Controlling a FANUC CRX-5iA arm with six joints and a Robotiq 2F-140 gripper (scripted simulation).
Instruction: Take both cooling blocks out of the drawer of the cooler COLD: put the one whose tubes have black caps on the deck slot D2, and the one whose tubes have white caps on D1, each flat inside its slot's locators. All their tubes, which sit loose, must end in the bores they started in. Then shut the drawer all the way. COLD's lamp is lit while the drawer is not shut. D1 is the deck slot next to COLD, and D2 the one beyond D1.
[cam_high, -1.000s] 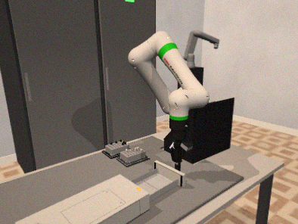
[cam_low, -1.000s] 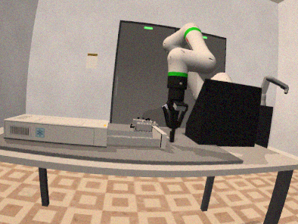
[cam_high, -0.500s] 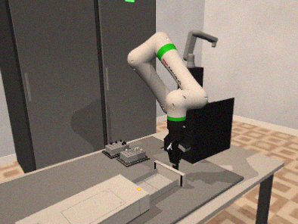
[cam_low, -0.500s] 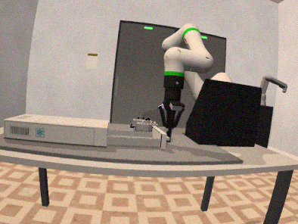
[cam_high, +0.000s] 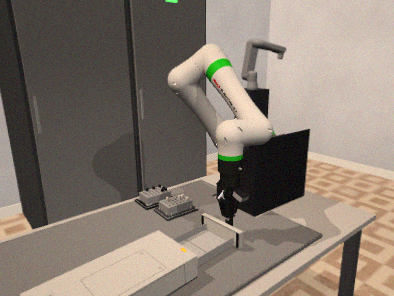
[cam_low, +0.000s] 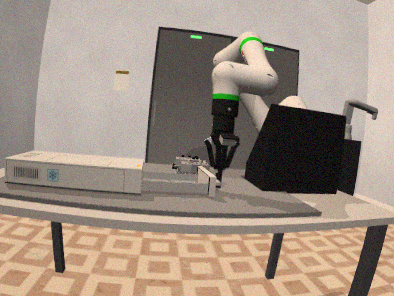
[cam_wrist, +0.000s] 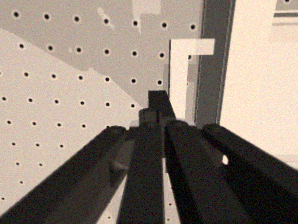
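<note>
The cooler COLD (cam_high: 125, 265) (cam_low: 75, 172) has its drawer (cam_high: 206, 241) (cam_low: 175, 186) open and empty; its amber lamp (cam_high: 183, 249) (cam_low: 139, 165) is lit. The white-capped block (cam_high: 175, 206) sits on D1, and the black-capped block (cam_high: 152, 196) on D2 beyond it. Both look level, with tubes standing in them; exact seating is too small to tell. My gripper (cam_high: 229, 220) (cam_low: 219, 184) (cam_wrist: 156, 104) is shut and empty, fingers pointing down, low just outside the drawer's pale handle (cam_high: 222, 228) (cam_low: 206, 179) (cam_wrist: 179, 82). Whether they touch is unclear.
A large black box (cam_high: 277, 172) (cam_low: 300, 150) stands on the table behind the gripper, on the side away from COLD. Grey cabinets (cam_high: 85, 100) (cam_low: 185, 100) stand behind the table. The perforated deck (cam_wrist: 55, 92) shows under the fingers.
</note>
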